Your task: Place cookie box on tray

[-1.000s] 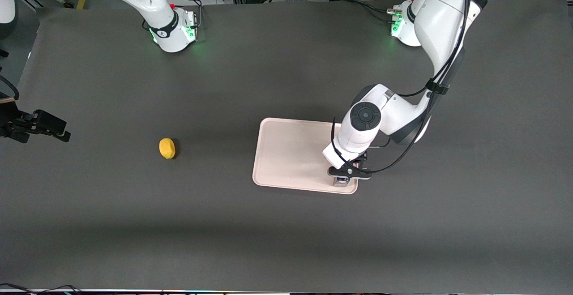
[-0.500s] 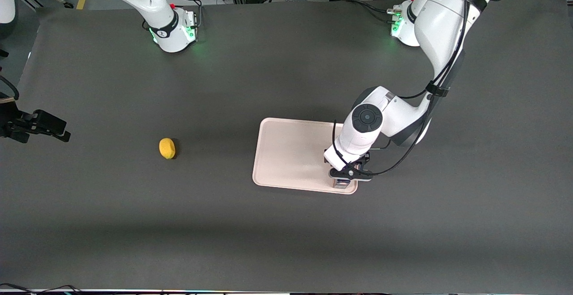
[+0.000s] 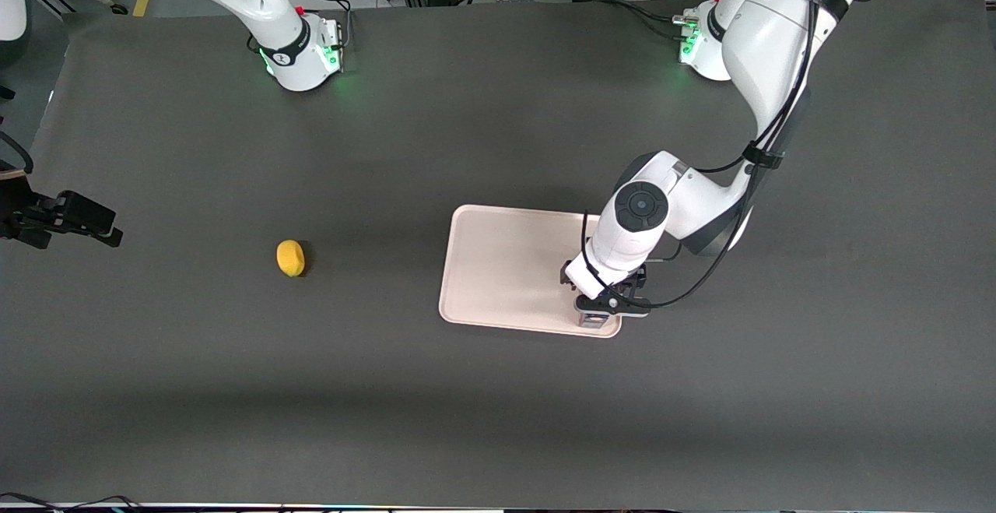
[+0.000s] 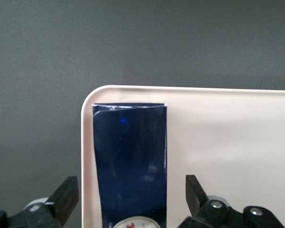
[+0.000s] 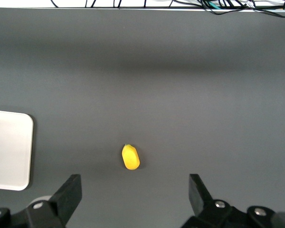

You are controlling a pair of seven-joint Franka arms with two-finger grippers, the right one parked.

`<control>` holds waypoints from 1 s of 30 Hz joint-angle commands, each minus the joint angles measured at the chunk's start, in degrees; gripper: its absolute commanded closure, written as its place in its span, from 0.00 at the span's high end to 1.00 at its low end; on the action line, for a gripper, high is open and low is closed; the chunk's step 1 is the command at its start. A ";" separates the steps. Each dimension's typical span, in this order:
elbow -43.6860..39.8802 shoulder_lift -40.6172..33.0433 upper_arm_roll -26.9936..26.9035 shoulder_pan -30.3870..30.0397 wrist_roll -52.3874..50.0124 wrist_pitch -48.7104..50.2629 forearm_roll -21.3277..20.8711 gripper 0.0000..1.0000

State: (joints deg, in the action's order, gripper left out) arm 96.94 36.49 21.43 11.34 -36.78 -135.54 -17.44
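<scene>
One tabletop, one tray, one cookie box and one small yellow rounded object make up the scene, along with the working arm's jaws. The tabletop is a wide dark grey matte sheet. At its edge farthest from the front camera there are metal frame rails and loose cables on a pale floor.

The tray is pale pinkish-white, flat, with rounded corners and a low rim. It lies directly below the jaws and stretches away from them toward the parked arm's end of the tabletop. In the left wrist view the jaws stand spread, one black finger on each side of the cookie box and neither touching it; there is a clear gap on both sides. The cookie box lies flat on the tray between the fingers, tucked into the tray's rounded corner with its long edge just beside the rim. It is dark navy and glossy. The edge of a round white logo shows at the end nearest the jaws, with a trace of red on it, but no writing can be read.

The yellow object sits on the bare tabletop well apart from the jaws, toward the parked arm's end.
</scene>
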 commanded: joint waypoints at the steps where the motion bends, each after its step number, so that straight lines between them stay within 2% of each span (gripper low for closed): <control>1: 0.62 -3.26 -0.07 -0.88 -0.66 0.62 -0.58 1.00; 7: -0.52 -6.07 0.10 -1.94 -0.66 3.61 1.26 1.00; 10: -1.31 -7.92 0.10 -2.73 0.22 5.28 4.77 1.00; 19: -2.46 -14.60 -0.42 -7.82 12.87 12.21 15.94 1.00; 22: -3.07 -17.23 -1.91 -9.32 15.59 16.17 16.82 1.00; 30: -3.51 -23.65 -2.62 -14.50 19.82 25.49 15.95 1.00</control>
State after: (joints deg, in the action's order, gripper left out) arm 92.43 17.50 19.11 -0.86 -19.99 -115.17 -1.96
